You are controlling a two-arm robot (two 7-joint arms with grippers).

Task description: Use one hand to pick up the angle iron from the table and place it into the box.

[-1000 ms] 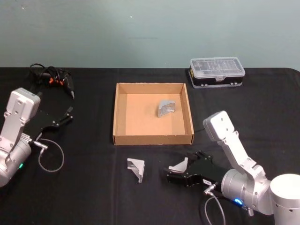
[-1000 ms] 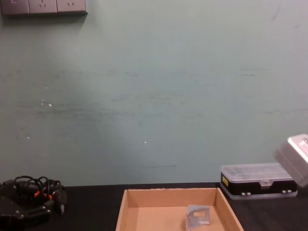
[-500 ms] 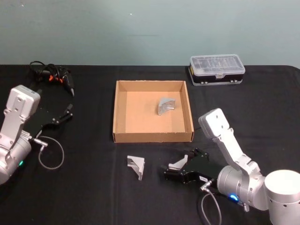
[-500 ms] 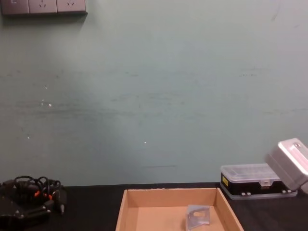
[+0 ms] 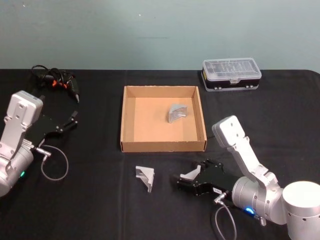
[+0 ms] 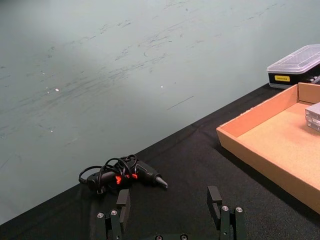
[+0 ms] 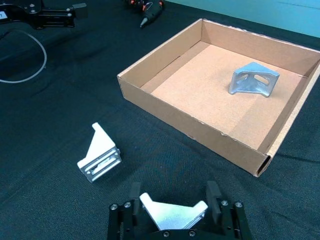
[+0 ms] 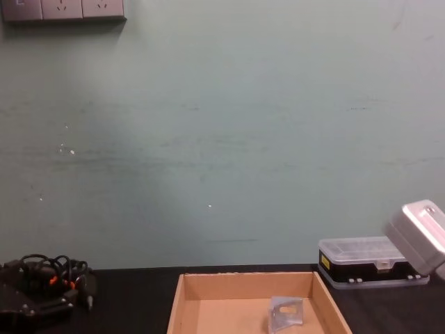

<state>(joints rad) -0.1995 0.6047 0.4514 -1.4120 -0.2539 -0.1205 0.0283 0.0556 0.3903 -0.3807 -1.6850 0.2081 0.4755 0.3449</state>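
My right claw (image 7: pixel 173 195), closing around an angle iron (image 7: pixel 172 216) down by the table (image 7: pixel 50 125), has the box (image 7: pixel 195 127) just ahead and slightly to its left, while my left claw (image 6: pixel 168 197) sits spread wide, well apart.

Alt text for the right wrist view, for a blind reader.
The right gripper has a silver metal angle iron between its fingers. A second angle iron lies on the black table nearby; a third sits inside the shallow brown cardboard box beyond. The left gripper rests farther off.
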